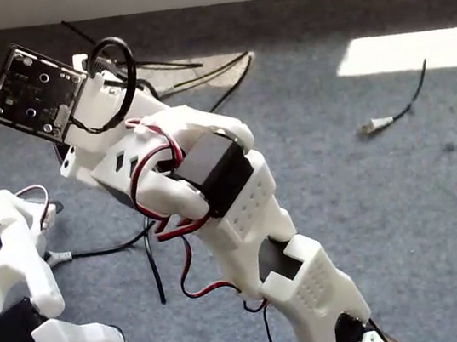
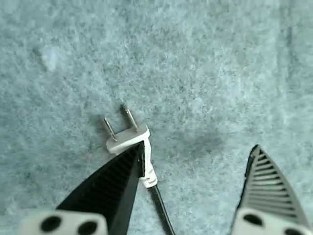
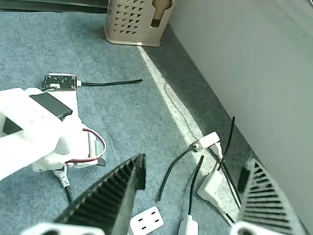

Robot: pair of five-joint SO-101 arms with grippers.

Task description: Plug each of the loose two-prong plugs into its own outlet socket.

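Grey carpet [image 1: 442, 216] is carrying everything. Right arm [image 1: 243, 212] is standing tall over it. Right pincer [image 3: 196, 161] is gaping wide and gripping nothing, with a white outlet socket [image 3: 146, 220] lying on the carpet below. Left pincer [image 2: 198, 147] is likewise gaping empty, one finger [image 2: 117, 181] touching a two-prong plug [image 2: 128, 139] lying flat on the carpet.

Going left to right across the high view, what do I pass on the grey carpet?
low white robot arm → raised white robot arm carrying a dark camera board → small white plug on a black cord
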